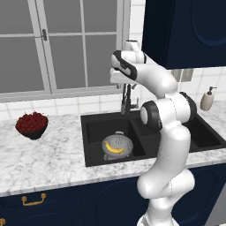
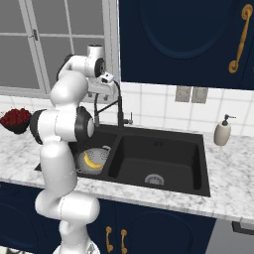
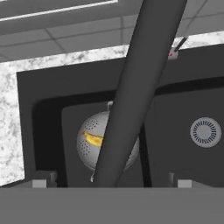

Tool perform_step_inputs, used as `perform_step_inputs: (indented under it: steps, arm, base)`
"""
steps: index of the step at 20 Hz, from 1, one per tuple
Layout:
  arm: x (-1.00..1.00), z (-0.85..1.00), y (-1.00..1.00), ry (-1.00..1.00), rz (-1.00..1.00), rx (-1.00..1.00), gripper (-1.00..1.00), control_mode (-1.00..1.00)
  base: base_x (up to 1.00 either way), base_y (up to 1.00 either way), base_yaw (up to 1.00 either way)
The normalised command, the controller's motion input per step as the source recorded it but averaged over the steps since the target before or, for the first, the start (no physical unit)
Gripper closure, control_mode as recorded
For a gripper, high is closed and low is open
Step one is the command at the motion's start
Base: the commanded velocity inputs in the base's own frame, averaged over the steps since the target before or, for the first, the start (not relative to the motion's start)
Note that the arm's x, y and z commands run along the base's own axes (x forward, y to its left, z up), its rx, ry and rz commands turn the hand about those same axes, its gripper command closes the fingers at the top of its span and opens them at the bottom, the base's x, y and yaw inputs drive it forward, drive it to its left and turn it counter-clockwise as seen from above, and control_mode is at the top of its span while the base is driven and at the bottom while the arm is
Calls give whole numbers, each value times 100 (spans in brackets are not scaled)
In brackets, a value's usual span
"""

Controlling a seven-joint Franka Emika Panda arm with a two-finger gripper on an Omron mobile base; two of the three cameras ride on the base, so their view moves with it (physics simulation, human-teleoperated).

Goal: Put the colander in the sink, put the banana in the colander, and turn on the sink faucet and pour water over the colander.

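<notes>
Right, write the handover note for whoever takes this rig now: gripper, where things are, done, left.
Gripper: open, holding nothing, up by the faucet; in the hand view the faucet's dark neck runs between the fingertips.
Colander: in the left basin of the sink.
Banana: lying inside the colander.
Done: colander in sink, banana in colander.
Left: turn the faucet on and run water over the colander; no water visible yet.

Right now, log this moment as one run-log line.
colander: in left sink basin | banana: inside colander | end effector: open, straddling sink faucet neck | water: none visible
</notes>
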Motion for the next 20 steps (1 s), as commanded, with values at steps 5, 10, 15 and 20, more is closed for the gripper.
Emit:
perform_step_inputs:
  steps: [5, 10, 15, 20]
  arm:
    - [7, 0, 3, 11, 0, 0, -100, -100]
    - [0, 13, 0, 1, 0, 0, -100, -100]
    - [-3, 28, 0, 2, 0, 0, -100, -100]
    - [-22, 32, 0, 0, 0, 0, -100, -100]
  base:
    - [0, 0, 0]
    - [0, 0, 0]
    - [0, 0, 0]
    - [0, 0, 0]
